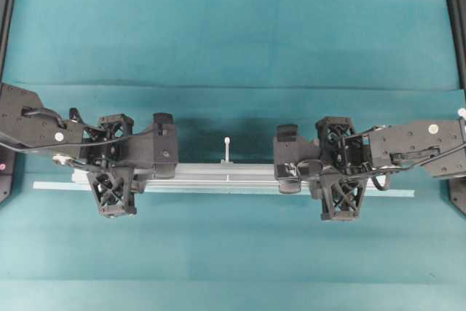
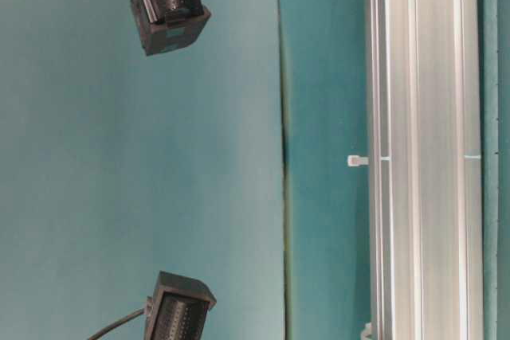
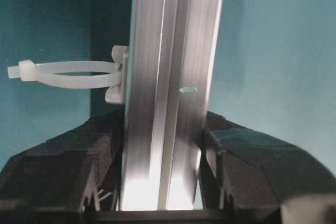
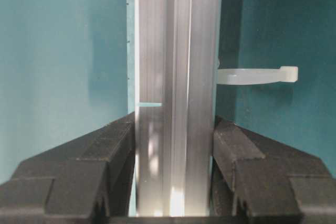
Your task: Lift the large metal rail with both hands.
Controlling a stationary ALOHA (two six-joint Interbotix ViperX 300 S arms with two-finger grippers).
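Teal cloth covered the counter (image 1: 233, 27) from edge to edge, creased in a long fold across its width. Over its middle hung the large metal rail (image 1: 226, 174), a silver grooved bar running side to side in the overhead view, with a white peg (image 1: 228, 148) standing up from its far edge near the centre. Just on the near side of the rail lay a thin pale-blue strip (image 1: 397, 193), slightly longer and sticking out past both arms.

The left end effector (image 1: 164, 152) was clamped on the rail's left part; its wrist view showed both black jaws pressed against the bar's two sides, a white cable-tie loop (image 3: 68, 73) jutting from the rail just beyond them. The right end effector (image 1: 288, 156) pinched the rail's right part the same way, jaws tight on either side, with another white tie (image 4: 257, 75) protruding from the bar ahead of them.
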